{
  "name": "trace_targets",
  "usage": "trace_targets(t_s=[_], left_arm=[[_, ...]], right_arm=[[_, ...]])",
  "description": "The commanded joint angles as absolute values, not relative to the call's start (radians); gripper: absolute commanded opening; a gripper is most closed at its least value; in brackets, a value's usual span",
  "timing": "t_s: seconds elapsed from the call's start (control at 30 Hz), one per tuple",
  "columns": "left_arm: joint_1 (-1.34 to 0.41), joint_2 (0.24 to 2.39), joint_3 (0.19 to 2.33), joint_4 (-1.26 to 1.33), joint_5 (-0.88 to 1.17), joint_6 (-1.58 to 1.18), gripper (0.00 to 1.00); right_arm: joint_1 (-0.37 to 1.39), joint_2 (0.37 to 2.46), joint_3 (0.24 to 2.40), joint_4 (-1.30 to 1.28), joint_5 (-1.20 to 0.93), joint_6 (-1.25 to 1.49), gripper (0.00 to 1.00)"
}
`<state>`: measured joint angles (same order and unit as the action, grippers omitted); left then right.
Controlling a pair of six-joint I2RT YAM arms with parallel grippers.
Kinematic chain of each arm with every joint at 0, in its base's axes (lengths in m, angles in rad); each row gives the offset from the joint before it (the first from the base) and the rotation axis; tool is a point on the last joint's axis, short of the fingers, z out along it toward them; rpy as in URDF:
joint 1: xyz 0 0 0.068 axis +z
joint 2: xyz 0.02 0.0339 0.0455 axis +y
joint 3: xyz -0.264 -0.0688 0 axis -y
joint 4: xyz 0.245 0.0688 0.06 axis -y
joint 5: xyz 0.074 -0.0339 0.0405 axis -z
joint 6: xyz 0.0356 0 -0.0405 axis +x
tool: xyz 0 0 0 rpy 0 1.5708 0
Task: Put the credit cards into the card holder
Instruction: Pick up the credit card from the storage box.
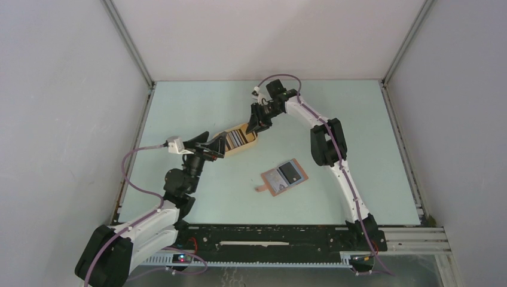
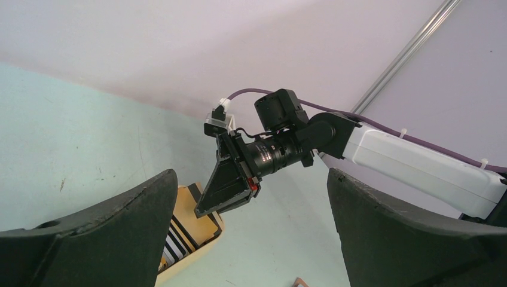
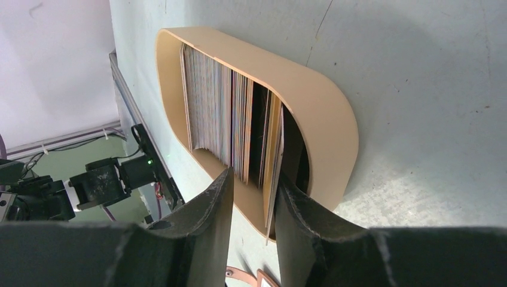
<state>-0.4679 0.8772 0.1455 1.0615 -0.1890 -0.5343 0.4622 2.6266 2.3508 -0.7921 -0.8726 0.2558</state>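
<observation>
The card holder [image 1: 285, 177] lies open and flat on the table [image 1: 370, 125], well apart from the tray [image 3: 326, 104], on its near right side. Card faces show on its inner side. The credit cards [image 3: 209, 95] stand on edge in the tray.

The right gripper [image 3: 254, 182] reaches into one end of the tray. Its fingers [image 3: 200, 224] are narrowly apart around the end cards. Whether they grip a card cannot be told.

The left gripper [image 1: 218, 145] is at the tray's other end, fingers [image 2: 119, 230] spread wide and holding nothing.
</observation>
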Motion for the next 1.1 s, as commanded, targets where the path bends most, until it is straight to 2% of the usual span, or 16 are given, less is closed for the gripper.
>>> trace_targets(t_s=[0.0, 0.3, 0.53, 1.07], left_arm=[[-0.459, 0.880, 0.123, 1.100, -0.193, -0.537, 1.00], [-0.460, 0.881, 0.122, 1.100, -0.192, -0.539, 1.00], [-0.460, 0.880, 0.123, 1.100, -0.194, -0.539, 1.00], [-0.460, 0.880, 0.123, 1.099, -0.193, -0.539, 1.00]], right_arm=[[0.450, 2.543, 2.346, -0.776, -0.892, 0.282, 0.39], [0.439, 2.545, 2.338, -0.771, -0.900, 0.288, 0.37], [0.436, 2.548, 2.332, -0.767, -0.902, 0.293, 0.24], [0.424, 2.545, 2.325, -0.767, -0.913, 0.299, 0.25]])
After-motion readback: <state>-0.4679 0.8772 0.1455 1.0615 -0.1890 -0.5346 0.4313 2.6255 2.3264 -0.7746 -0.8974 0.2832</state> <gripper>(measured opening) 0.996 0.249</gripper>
